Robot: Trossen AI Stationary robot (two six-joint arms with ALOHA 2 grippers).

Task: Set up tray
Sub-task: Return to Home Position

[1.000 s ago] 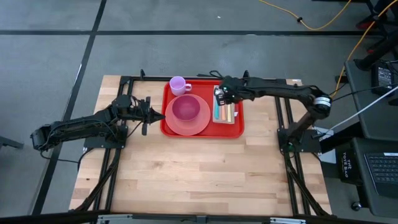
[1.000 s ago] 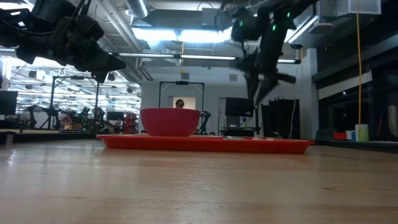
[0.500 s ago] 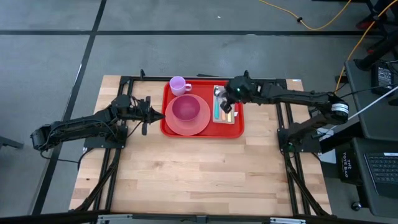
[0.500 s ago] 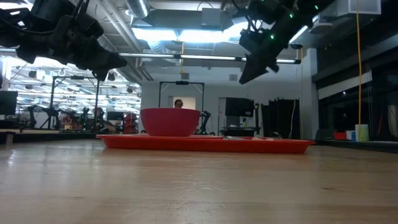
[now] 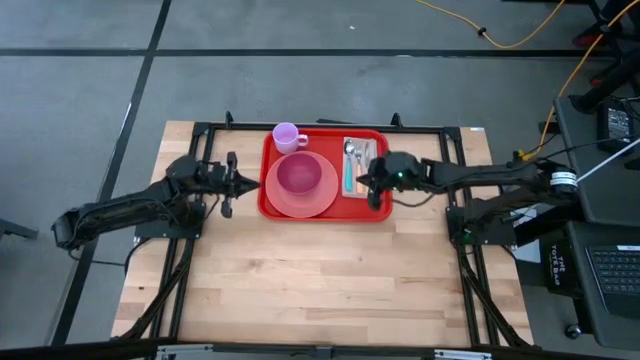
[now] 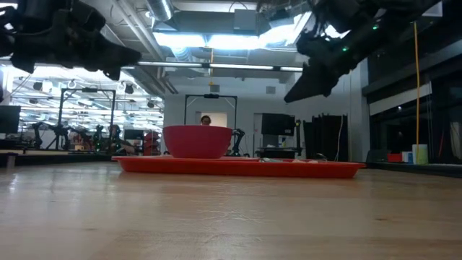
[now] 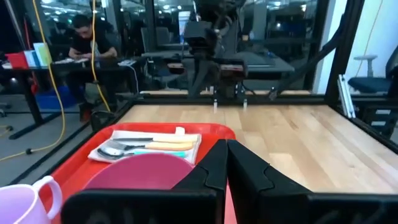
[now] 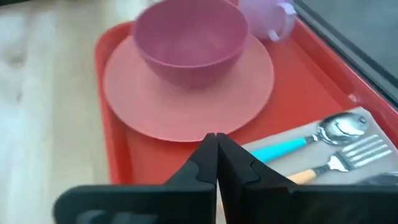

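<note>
The red tray (image 5: pixel 326 215) lies at the table's far middle. On it a pink plate (image 5: pixel 300 200) carries a purple bowl (image 5: pixel 298 175). A lilac cup (image 5: pixel 286 136) stands in the tray's far left corner. A napkin with a teal-handled spoon, a fork and another piece lies on its right part. My left gripper (image 5: pixel 260 184) is shut and hangs level just off the tray's left rim, well above the table (image 6: pixel 133 54). My right gripper (image 5: pixel 366 184) is shut and slants down over the tray's near right part, clear of the cutlery (image 8: pixel 216 155).
Black frame rails (image 5: pixel 450 200) run along both sides of the tray, by the arm bases. The near half of the wooden table (image 5: pixel 320 290) is bare wood. A person (image 7: pixel 84 37) sits at a desk in the room beyond the table.
My right gripper has risen from the cutlery, where it pointed down with its fingers apart. It has drawn back toward the table's near edge, tipped up to a slant and shut on nothing. The cutlery stays on the napkin.
</note>
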